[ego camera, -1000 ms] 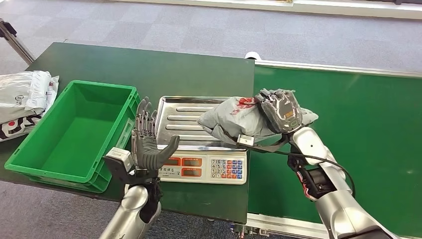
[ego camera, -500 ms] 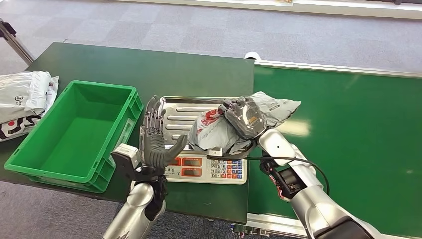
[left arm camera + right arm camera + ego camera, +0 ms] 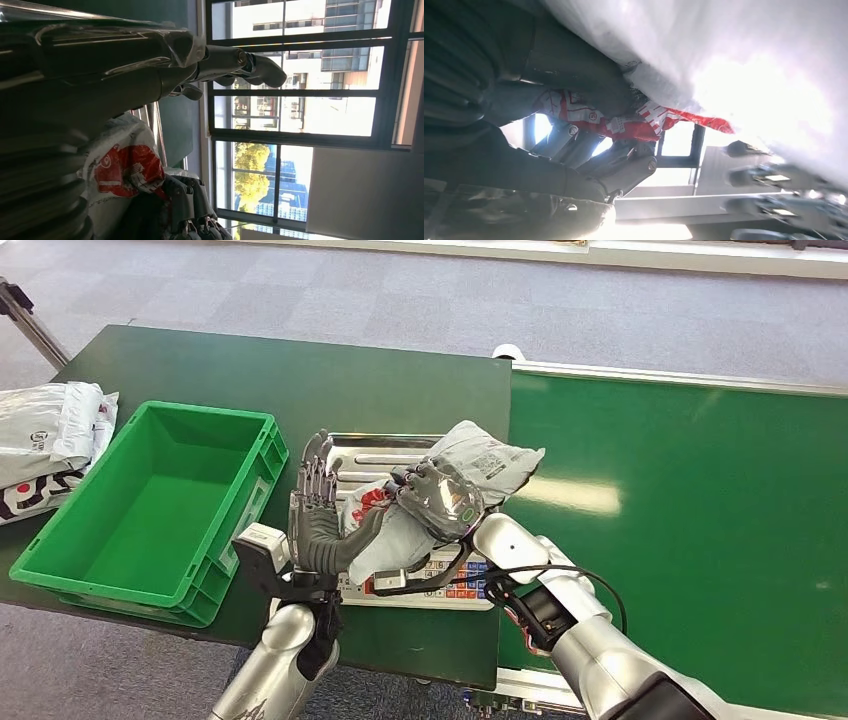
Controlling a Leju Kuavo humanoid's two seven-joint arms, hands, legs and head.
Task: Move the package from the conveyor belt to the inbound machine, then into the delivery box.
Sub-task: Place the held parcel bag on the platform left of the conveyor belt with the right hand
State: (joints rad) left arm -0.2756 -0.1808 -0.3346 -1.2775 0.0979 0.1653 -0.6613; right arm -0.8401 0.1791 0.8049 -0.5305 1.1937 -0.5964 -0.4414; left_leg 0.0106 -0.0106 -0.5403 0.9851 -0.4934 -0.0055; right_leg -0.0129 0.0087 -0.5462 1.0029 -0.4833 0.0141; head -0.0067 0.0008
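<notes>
Right hand (image 3: 440, 502) wrapped over a soft grey plastic mailer package (image 3: 468, 472) with a red print at its left end, fingers curled around it from above and holding it up over the steel-trayed weighing scale (image 3: 372, 452) with the number keypad. Package tilted, white-labelled end pointing far and right toward the green conveyor belt (image 3: 690, 510), red end dipping down and left. Can't tell if it's touching the tray or just above it.

Left hand (image 3: 318, 525) upright right at the scale's left near edge, palm facing the package, fingers straight and a bit spread, thumb sticking out over the package's red end. Looks like the thumb meets the bag, but not gripping anything. Same red print (image 3: 122, 167) up close in the left wrist view, next to the ribbed tray.

Green plastic crate (image 3: 70, 538) on the dark green table (image 3: 300, 370), left of the scale. White and grey mailer bags (image 3: 45, 435) piled at the far left edge.
</notes>
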